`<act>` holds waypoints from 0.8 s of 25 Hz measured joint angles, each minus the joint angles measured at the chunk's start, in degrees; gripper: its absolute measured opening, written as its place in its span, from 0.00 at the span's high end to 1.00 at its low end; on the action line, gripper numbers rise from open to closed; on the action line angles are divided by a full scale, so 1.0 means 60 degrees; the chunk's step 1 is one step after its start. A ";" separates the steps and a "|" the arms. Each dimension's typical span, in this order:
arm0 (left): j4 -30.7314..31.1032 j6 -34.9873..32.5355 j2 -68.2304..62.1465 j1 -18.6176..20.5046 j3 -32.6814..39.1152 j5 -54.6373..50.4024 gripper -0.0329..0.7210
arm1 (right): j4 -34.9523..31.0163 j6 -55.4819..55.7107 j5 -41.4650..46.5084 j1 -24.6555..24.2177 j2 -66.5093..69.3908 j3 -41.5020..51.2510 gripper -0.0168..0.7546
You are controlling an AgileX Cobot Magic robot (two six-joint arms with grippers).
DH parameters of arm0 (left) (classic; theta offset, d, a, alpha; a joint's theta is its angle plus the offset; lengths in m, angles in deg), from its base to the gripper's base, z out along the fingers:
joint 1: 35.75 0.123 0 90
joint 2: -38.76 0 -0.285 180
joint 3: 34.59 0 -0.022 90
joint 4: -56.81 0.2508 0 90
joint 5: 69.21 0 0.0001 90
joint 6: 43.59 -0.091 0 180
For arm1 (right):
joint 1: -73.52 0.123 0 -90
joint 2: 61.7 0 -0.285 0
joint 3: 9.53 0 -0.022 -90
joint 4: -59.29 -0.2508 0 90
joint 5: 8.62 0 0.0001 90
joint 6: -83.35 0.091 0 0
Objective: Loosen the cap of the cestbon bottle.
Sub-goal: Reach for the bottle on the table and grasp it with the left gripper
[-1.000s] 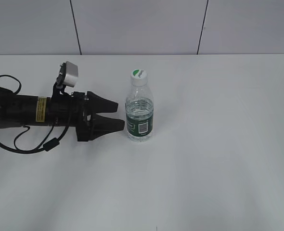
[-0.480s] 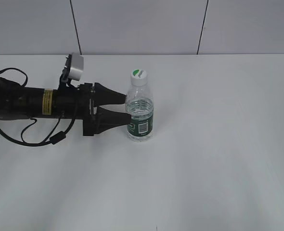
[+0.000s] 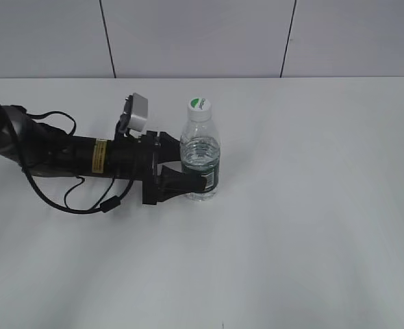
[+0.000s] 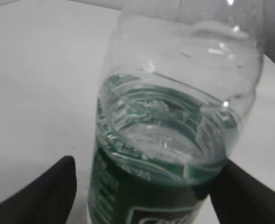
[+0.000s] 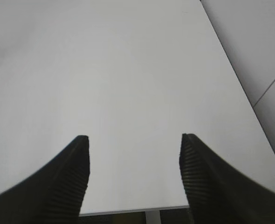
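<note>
**Bottle between the left jaws on a bare white table**

The table (image 3: 311,226) is a smooth, matte white surface; behind it runs a pale wall (image 3: 195,38) split by thin dark vertical seams. In the right wrist view the table's right edge meets the pale wall.

The cestbon bottle (image 3: 200,159) stands upright, clear ribbed plastic partly filled with water, a dark green label band round its lower half. The cap (image 3: 198,107), round, white with a green leaf mark, sits on top, above the jaws.

The left gripper (image 3: 188,171), black and wedge-shaped, reaches in level with the label; its jaws stand spread on either side of the bottle body, and whether they press the plastic cannot be told.

The right gripper (image 5: 134,179) hangs over bare table, its ridged black fingers (image 5: 67,182) parted wide with nothing between them.
</note>
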 joint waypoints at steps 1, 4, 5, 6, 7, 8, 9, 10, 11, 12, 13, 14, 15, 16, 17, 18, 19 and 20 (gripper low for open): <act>0.0000 0.0000 -0.0086 -0.0091 -0.0116 -0.0023 0.25 | 0.0000 0.0000 0.0000 0.0000 0.0000 0.0000 0.37; -0.0032 0.0000 -0.0182 -0.0440 -0.0276 -0.0061 0.25 | 0.0000 0.0000 0.0000 0.0000 0.0000 0.0000 0.37; -0.0080 0.0000 -0.0182 -0.0523 -0.0287 -0.0061 0.25 | 0.0000 0.0000 0.0000 0.0000 0.0000 0.0000 0.37; -0.0124 0.0000 -0.0182 -0.0610 -0.0300 -0.0061 0.25 | 0.0000 0.0000 0.0000 0.0000 0.0000 0.0000 0.37; -0.0191 0.0000 -0.0182 -0.0671 -0.0300 -0.0061 0.25 | 0.0000 0.0000 0.0000 0.0000 0.0000 0.0000 0.37; -0.0246 0.0000 -0.0182 -0.0716 -0.0300 -0.0061 0.25 | 0.0000 0.0000 0.0000 0.0000 0.0000 0.0000 0.37; -0.0294 0.0000 -0.0182 -0.0736 -0.0300 -0.0061 0.25 | 0.0000 0.0000 0.0000 0.0000 0.0000 0.0000 0.37; -0.0324 0.0000 -0.0182 -0.0747 -0.0300 -0.0052 0.25 | 0.0000 0.0000 0.0000 0.0000 0.0000 0.0000 0.37; -0.0333 0.0000 -0.0182 -0.0754 -0.0300 -0.0052 0.25 | 0.0000 0.0000 0.0000 0.0000 0.0000 0.0000 0.37; -0.0354 0.0000 -0.0182 -0.0754 -0.0300 -0.0052 0.25 | 0.0000 0.0000 0.0000 0.0000 0.0000 0.0000 0.37; -0.0354 0.0000 -0.0182 -0.0754 -0.0300 -0.0052 0.25 | 0.0000 0.0000 0.0000 0.0000 0.0000 0.0000 0.37; -0.0354 0.0000 -0.0182 -0.0754 -0.0300 -0.0052 0.25 | 0.0000 0.0000 0.0000 0.0000 0.0000 0.0000 0.37; -0.0354 0.0000 -0.0182 -0.0754 -0.0300 -0.0052 0.25 | 0.0000 0.0000 0.0000 0.0000 0.0000 0.0000 0.37; -0.0362 0.0000 -0.0182 -0.0754 -0.0307 -0.0052 0.25 | 0.0000 0.0000 0.0000 0.0000 0.0000 0.0000 0.37; -0.0362 0.0000 -0.0182 -0.0754 -0.0307 -0.0052 0.25 | 0.0000 0.0000 0.0000 0.0000 0.0000 0.0000 0.37; -0.0362 0.0000 -0.0182 -0.0754 -0.0307 -0.0052 0.25 | 0.0000 0.0000 0.0000 0.0000 0.0000 0.0000 0.37; -0.0362 0.0000 -0.0182 -0.0754 -0.0307 -0.0052 0.25 | 0.0000 0.0000 0.0000 0.0000 0.0000 0.0000 0.37; -0.0362 0.0000 -0.0182 -0.0754 -0.0307 -0.0052 0.25 | 0.0000 0.0000 0.0000 0.0000 0.0000 0.0000 0.37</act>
